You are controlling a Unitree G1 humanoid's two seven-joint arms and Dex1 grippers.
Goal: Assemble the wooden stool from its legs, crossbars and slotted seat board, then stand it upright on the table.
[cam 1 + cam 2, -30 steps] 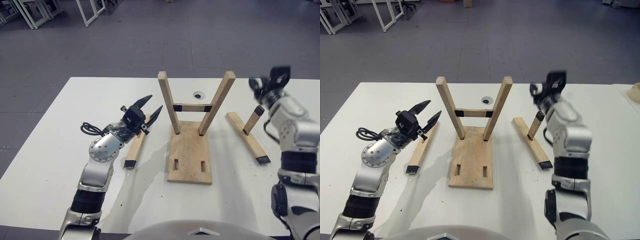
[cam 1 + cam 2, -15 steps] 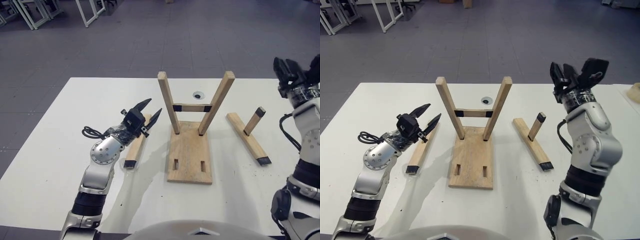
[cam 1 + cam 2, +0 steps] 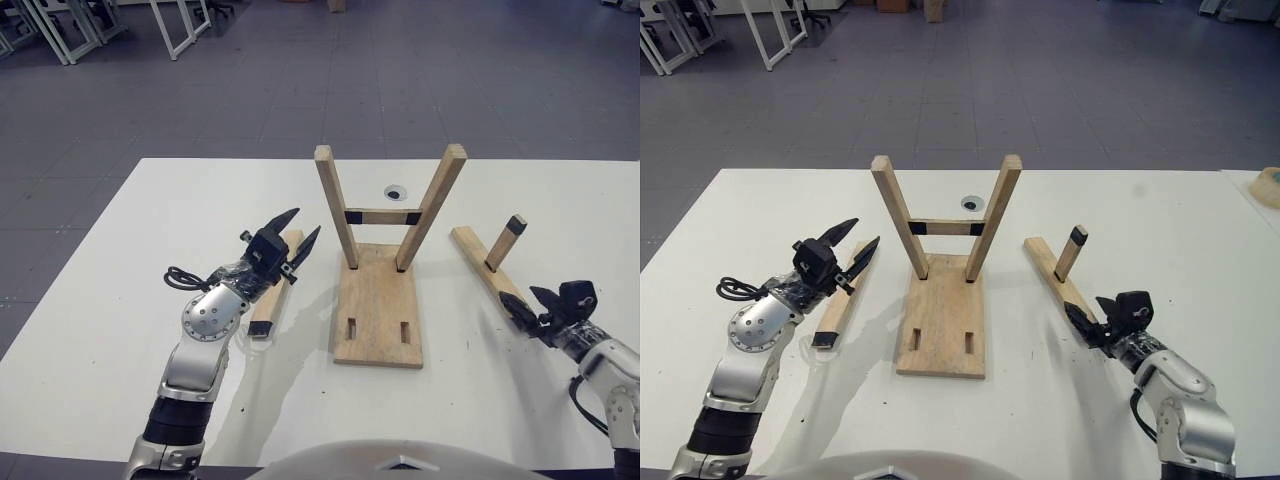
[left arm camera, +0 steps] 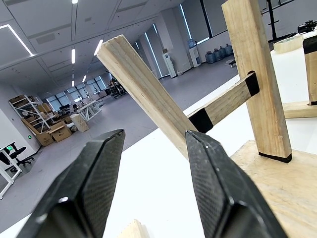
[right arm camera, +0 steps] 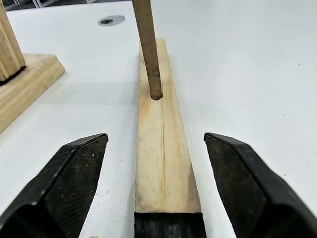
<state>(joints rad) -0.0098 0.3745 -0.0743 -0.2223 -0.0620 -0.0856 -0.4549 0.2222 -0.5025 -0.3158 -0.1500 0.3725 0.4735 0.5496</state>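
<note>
From the right wrist view, the right gripper [image 5: 156, 178] is spread wide, its fingers [image 5: 69, 183] on either side of the black-capped end of the right loose leg [image 5: 161, 148], touching nothing. From the head, that gap is hard to judge. A short crossbar [image 5: 148, 49] stands plugged into this leg, leaning. The leg lies flat, slanting from far-left to near-right, with its cap toward the gripper.

The left gripper [image 3: 300, 225] is also open and empty, hovering above the far end of the left loose leg [image 3: 270, 290]. That leg runs nearly straight away from the robot, cap nearest.

The left wrist view looks between the jaws at the black-tipped crossbar [image 4: 225, 101] joining two standing legs [image 3: 432, 205]. These splay upward from the far end of the seat board [image 3: 378, 310]. The board lies flat, lengthwise away from the robot, with two open slots at its near end.

The table [image 3: 120, 300] is white with a cable hole [image 3: 396, 190]. Beyond it are grey floor [image 3: 400, 70] and white table frames [image 3: 60, 25].
</note>
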